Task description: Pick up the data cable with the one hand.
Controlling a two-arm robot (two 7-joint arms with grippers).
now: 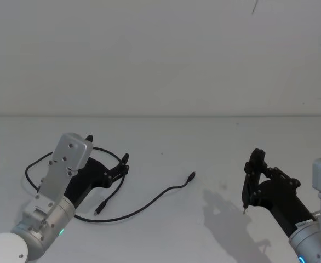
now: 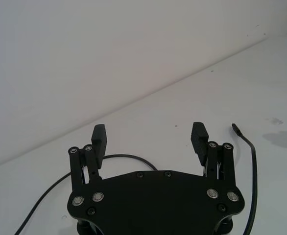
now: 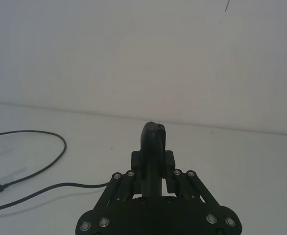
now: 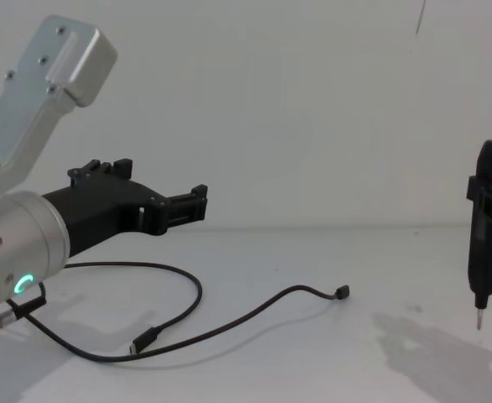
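Note:
The data cable (image 1: 149,201) lies flat on the white table, a thin black cord looping to the left under my left arm. One small plug (image 1: 191,177) points to mid-table, the other plug (image 1: 99,209) rests near the front. My left gripper (image 1: 108,149) hovers open above the loop, clear of the table in the chest view (image 4: 164,180), with nothing between its fingers (image 2: 199,132). In the left wrist view the data cable (image 2: 252,156) runs beside and beneath the jaws. My right gripper (image 1: 253,175) is at the right, shut on a slim upright black tool (image 4: 484,269).
The table (image 1: 204,148) is plain white and ends at a white wall behind. The tool's pointed tip (image 1: 244,210) hangs just above the surface, well to the right of the cable's plug. The tool's shadow (image 1: 226,203) lies between them.

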